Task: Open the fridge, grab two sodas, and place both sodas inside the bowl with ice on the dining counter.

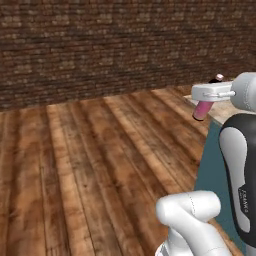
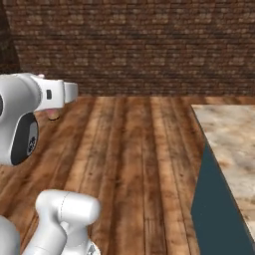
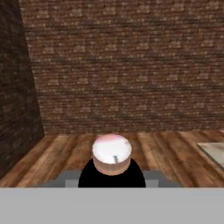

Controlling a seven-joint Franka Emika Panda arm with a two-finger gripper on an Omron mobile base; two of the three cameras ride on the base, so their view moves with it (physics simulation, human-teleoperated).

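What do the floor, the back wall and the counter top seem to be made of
Floor: wood planks, brown with visible grain and seams, faint sheen. Back wall: rough matte brick, dark brown-red with mortar lines. Counter top: looks like polished stone, beige marbled with rusty blotches, though it could be laminate.

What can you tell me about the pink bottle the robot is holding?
The bottle is slim and pinkish-red, with a smooth, glossy look. It hangs below the robot's white hand, tilted a little, with a dark neck and a small pale cap poking out above the hand. The jaws of the gripper are shut on it, so it is held up in the air over the wooden floor, near the edge of the marbled counter. In the hand view its round pale end faces the camera. Nothing else touches it.
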